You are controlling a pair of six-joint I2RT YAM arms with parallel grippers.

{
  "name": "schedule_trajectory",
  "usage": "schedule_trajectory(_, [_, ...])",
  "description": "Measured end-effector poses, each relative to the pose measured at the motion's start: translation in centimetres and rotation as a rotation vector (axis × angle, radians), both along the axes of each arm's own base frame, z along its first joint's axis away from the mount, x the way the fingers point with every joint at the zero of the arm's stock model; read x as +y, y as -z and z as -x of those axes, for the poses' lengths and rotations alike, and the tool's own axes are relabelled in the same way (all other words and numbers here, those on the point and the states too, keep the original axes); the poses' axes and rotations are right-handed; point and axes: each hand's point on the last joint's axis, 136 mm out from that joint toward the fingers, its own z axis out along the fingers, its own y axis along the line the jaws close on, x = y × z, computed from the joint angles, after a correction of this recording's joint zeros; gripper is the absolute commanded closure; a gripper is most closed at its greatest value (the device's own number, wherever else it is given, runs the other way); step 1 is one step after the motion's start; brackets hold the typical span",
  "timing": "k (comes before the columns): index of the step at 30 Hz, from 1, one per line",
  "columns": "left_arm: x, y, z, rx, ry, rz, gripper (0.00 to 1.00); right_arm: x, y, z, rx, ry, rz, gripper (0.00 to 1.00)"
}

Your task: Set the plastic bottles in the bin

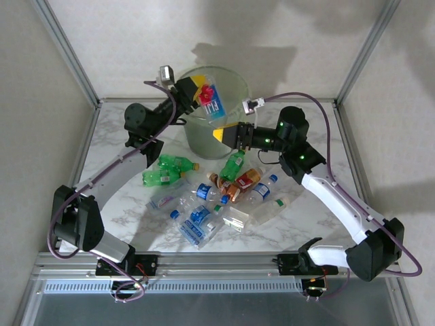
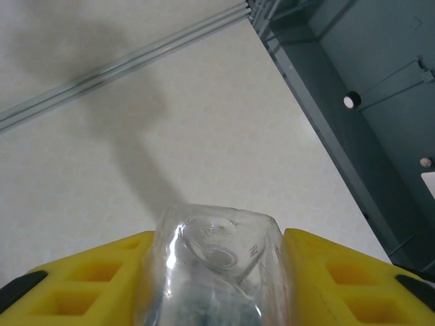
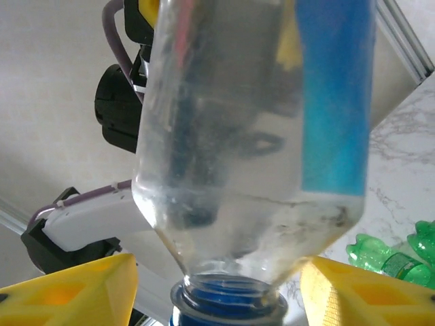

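Progress looks early: the left hand point(image 2: 216, 285) grips a clear, blue-labelled plastic bottle point(image 1: 215, 105) above the round translucent pale-green plastic bin point(image 1: 201, 141); the right hand point(image 1: 221, 134), still open, closes in on the same bottle's capped neck; some ten loose bottles point(image 1: 200, 217) lie on the marble tabletop point(image 1: 129, 197).

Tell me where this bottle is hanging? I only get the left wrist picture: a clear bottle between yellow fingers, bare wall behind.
Observer: The left gripper holds that bottle up at the mouth of the bin, seemingly over it.
Visitor: Is anything printed on it?
Observer: Yes, a blue label with a red flower.
Visitor: Any more to pick up?
Observer: A heap of bottles lies on the table before the bin, green bottles among clear ones.
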Motion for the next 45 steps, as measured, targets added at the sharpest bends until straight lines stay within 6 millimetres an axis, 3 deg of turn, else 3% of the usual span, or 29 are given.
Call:
schedule_trajectory(8, [0.5,0.7,-0.6,0.022,-0.015,0.002,0.57,-0.1,0.1,-0.3,0.0,0.023,0.006,0.53])
schedule_trajectory(13, [0.6,0.4,-0.4,0.017,-0.01,0.014,0.56,-0.2,0.2,-0.4,0.002,0.031,0.007,0.68])
schedule_trajectory(15, [0.7,0.3,-0.4,0.013,-0.013,0.016,0.48,-0.2,0.2,-0.5,0.008,0.035,0.008,0.73])
schedule_trajectory(20, [1.0,0.3,-0.8,0.019,-0.032,0.022,0.01,-0.2,0.1,-0.6,0.004,0.043,0.008,0.75])
schedule_trajectory(24, [1.3,0.7,-1.1,0.023,-0.063,-0.015,0.01,-0.4,0.2,-1.2,0.013,0.084,0.023,0.75])
schedule_trajectory(28, [2.7,0.3,-1.9,0.02,-0.156,-0.095,0.01,-0.4,-1.0,-3.5,0.012,0.177,0.048,0.74])
schedule_trajectory(34, [6.5,-2.0,-1.4,-0.009,-0.393,-0.251,0.01,0.3,-2.8,-8.9,0.03,0.34,0.106,0.77])
schedule_trajectory(39, [8.2,-1.9,-0.1,-0.016,-0.493,-0.353,0.01,0.5,-0.4,-13.6,0.114,0.482,0.221,0.77])
schedule_trajectory(45, [9.0,1.9,-0.9,0.069,-0.55,-0.477,0.03,0.8,4.3,-16.7,0.215,0.554,0.362,0.68])
